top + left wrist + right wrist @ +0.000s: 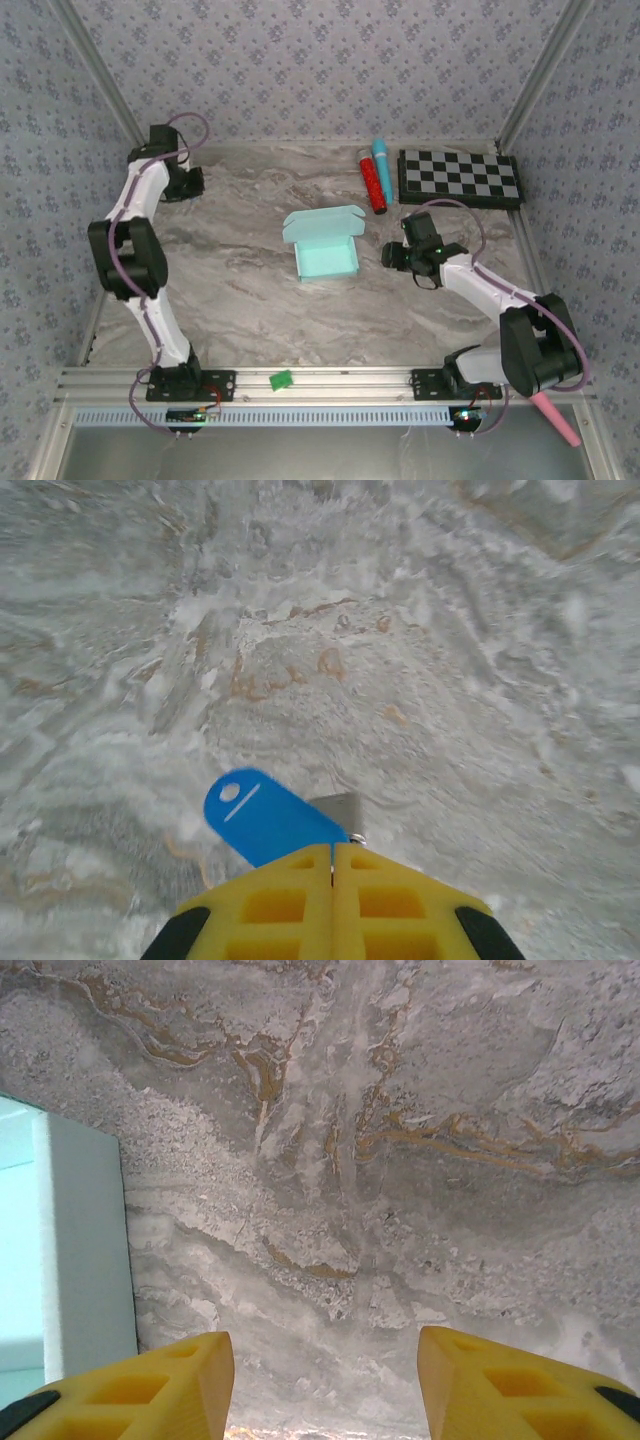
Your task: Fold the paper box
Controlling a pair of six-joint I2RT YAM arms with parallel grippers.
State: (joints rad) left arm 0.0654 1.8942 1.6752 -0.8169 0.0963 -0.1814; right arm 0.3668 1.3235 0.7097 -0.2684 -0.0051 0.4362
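Note:
The paper box (325, 246) is a small pale mint-blue box in the middle of the marble table, its lid flap (322, 221) standing open at the back. My right gripper (393, 257) hangs just right of it, open, with nothing between the fingers. In the right wrist view the box's side (60, 1260) fills the left edge, beside my open right gripper (325, 1380). My left gripper (197, 183) is far off at the back left, shut. In the left wrist view the left gripper (333, 855) has its yellow fingers pressed together over bare marble.
A blue tag (265, 815) with a small metal piece pokes out past the left fingertips. A red cylinder (375, 187) and a teal one (384, 163) lie at the back, next to a checkerboard (460, 178). A green piece (281, 379) sits on the front rail.

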